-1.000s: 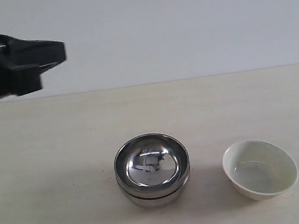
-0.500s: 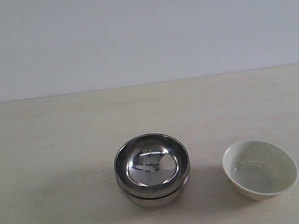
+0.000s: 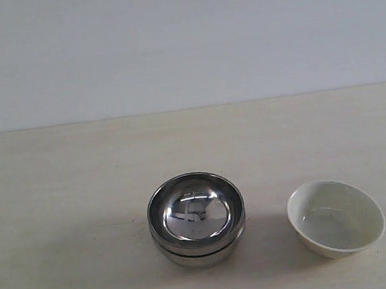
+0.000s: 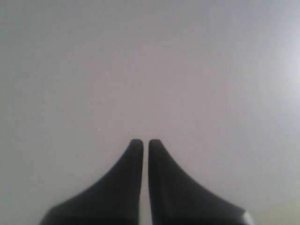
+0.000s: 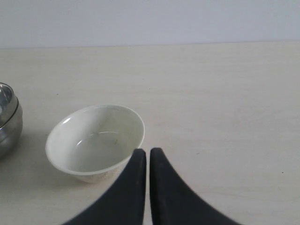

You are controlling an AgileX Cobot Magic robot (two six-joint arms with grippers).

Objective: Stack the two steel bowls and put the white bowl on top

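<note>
Steel bowls (image 3: 197,220) sit nested one inside the other close to the front edge of the bench (image 3: 65,178), about midway along it. Their two rims show as a doubled ring with a dark seam between them, and the polished inside of the upper one mirrors bright shapes. To the right of the steel bowls, apart from them and nearer the front right corner, the white bowl (image 3: 336,216) rests upright and empty on the bench, a shadowed strip of the surface lying between the two. The right gripper (image 5: 148,151) is held back, well clear of the white bowl. Its dark jaws are drawn together to a thin slit with nothing between them, and the tips only overlap the bowl's rim in the wrist view; they do not touch it. Behind the bowls the pale, faintly grained bench runs back to its far edge, where a plain grey-white wall (image 3: 182,42) rises. The left gripper (image 4: 146,141) shows only in its own wrist view, set against a blank pale surface, its jaws closed to a narrow gap and gripping nothing.
</note>
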